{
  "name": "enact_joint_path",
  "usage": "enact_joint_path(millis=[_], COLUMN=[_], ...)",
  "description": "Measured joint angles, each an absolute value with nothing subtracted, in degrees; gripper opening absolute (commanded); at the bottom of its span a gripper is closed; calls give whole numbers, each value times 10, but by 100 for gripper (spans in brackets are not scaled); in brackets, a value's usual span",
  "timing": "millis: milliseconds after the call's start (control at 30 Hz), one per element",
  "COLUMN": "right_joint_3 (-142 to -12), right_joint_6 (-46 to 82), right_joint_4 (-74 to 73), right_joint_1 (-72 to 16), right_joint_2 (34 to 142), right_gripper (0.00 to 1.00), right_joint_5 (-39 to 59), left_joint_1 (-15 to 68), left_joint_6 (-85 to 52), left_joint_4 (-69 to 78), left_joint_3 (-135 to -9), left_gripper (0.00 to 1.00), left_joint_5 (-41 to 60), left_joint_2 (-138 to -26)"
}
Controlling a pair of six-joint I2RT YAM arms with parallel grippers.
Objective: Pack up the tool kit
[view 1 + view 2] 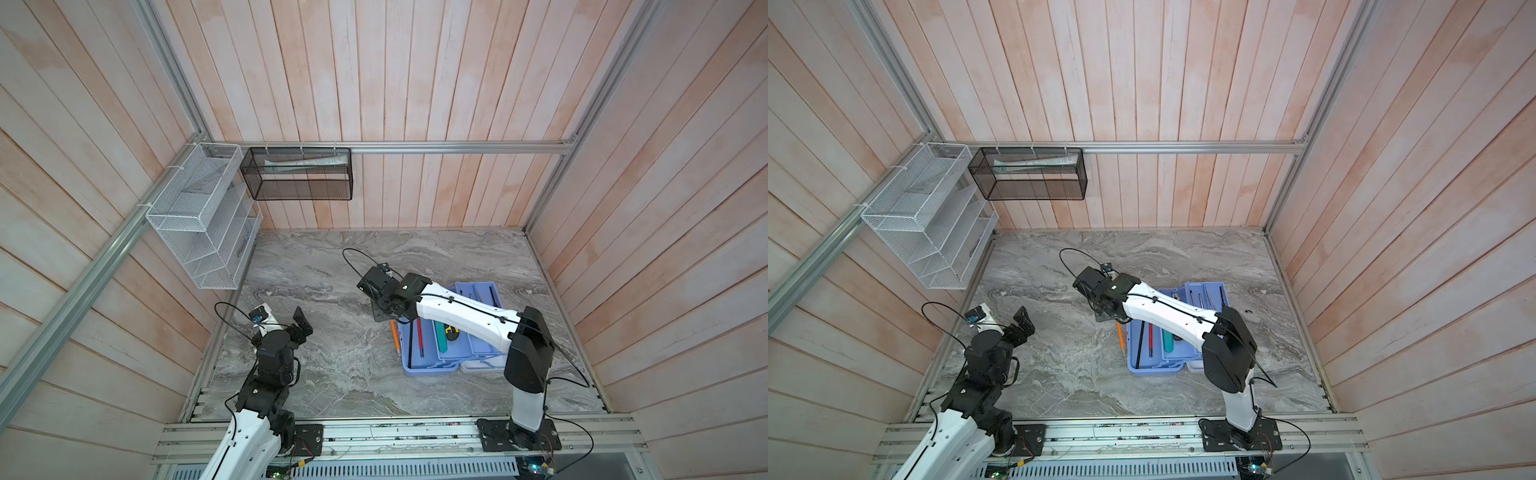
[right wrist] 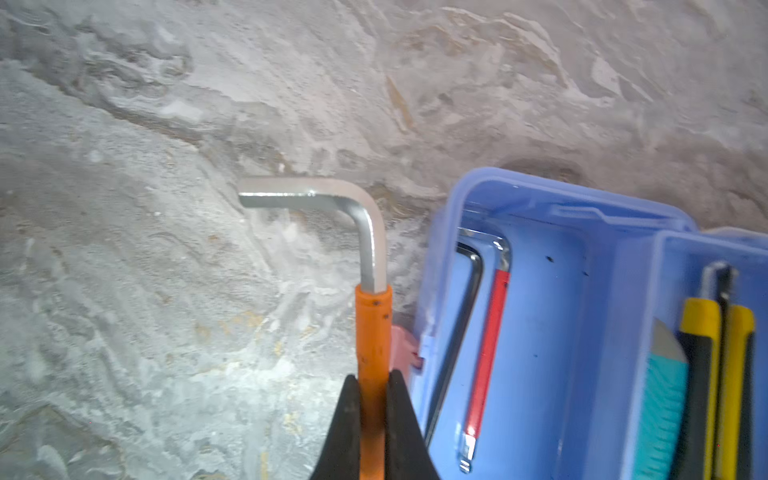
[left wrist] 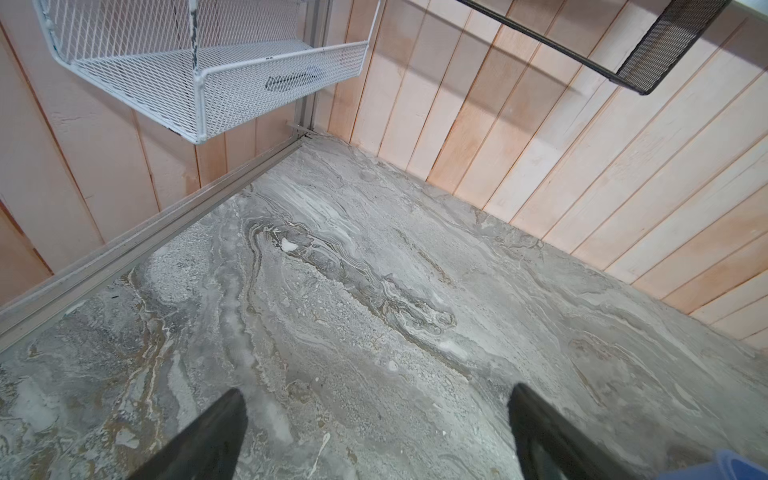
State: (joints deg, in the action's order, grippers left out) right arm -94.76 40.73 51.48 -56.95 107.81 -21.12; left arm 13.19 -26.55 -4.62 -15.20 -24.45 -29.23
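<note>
The right pincer [image 2: 373, 382] clenches the orange-sleeved hex key [image 2: 374, 324] just beside the open blue tool kit case [image 2: 540, 195], which sits on the tabletop [image 3: 332, 291]. The left pincer [image 3: 376, 390] gapes empty, well apart from it.

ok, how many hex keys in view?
3: orange key in the right hand, outside the case; black key and red key inside it. More may hide under the arm.

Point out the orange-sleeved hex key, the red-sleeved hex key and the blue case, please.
orange-sleeved hex key [image 2: 374, 332]: right wrist view, on its orange sleeve.
red-sleeved hex key [image 2: 487, 353]: right wrist view, on its red sleeve.
blue case [image 2: 540, 199]: right wrist view, on its rim.
</note>
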Motion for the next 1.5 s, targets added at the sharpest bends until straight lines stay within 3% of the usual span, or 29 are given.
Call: enact_joint_path(millis=[233, 633, 1500], right_joint_3=[-880, -893, -893], right_joint_6=[448, 481, 463], right_joint_4=[562, 610, 564], right_joint_1=[-550, -550, -504], right_joint_2=[1049, 1137, 1193], right_gripper=[0, 0, 0], right_joint_5=[-282, -336, -339], left_joint_1=[132, 132, 132], left_joint_6=[-261, -255, -255], left_joint_4=[-42, -31, -30], left_joint_3=[-152, -152, -152], left_gripper=[100, 100, 100], left_joint_5=[-239, -227, -227], left_joint_2=[-296, -303, -307])
